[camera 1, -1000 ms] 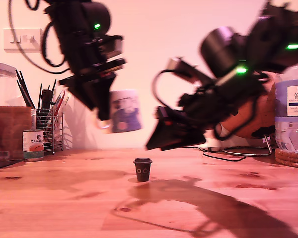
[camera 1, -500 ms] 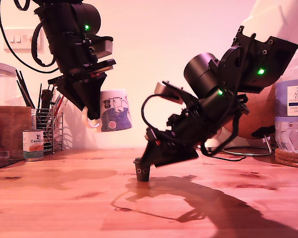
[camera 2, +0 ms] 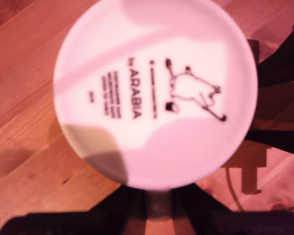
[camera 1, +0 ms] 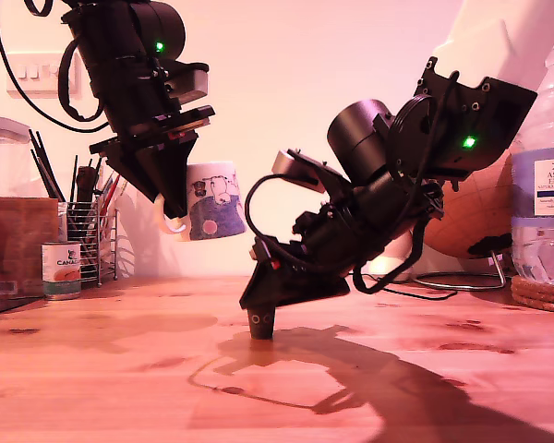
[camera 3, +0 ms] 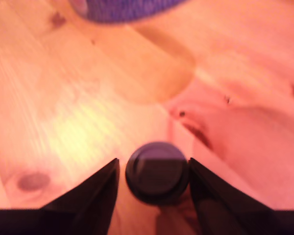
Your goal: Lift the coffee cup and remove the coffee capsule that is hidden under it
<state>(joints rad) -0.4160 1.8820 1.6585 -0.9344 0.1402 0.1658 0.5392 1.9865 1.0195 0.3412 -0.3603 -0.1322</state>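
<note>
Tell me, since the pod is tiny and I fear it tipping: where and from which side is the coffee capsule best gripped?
Probably across its tapered body just under the wider rim, coming down from above. The coffee capsule stands upright on the table, and my second gripper already straddles it with the jaws at opposite sides. The rim should keep it from slipping out when lifted.

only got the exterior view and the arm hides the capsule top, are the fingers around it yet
Observer: Yes. In the second wrist view the coffee capsule sits between my second gripper's fingers, a sliver of gap each side.
Operator: is the cup secure
Observer: The first wrist view shows the coffee cup's base, printed ARABIA, held by my first gripper.
Operator: anything beside the capsule
Observer: Only bare wooden table there.
</note>
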